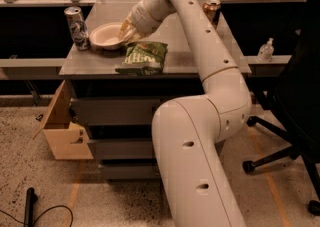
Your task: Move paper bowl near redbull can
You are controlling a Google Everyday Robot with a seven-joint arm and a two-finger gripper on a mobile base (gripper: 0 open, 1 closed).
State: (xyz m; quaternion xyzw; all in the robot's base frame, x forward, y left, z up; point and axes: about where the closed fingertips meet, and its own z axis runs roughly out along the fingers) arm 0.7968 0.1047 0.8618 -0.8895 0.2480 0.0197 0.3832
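Observation:
The white paper bowl (105,36) is at the front left of the grey cabinet top (185,46), its left rim close beside the silver-and-blue redbull can (76,28). The can stands upright at the left edge. My gripper (125,33) reaches in from the right and is opening at the bowl's right rim. I cannot tell whether the bowl rests on the top or hangs just above it.
A green chip bag (143,57) lies at the front edge, just right of the bowl and under my wrist. A brown-and-gold can (212,10) stands at the back right. An open wooden drawer (62,128) juts out low left. An office chair (295,121) is at the right.

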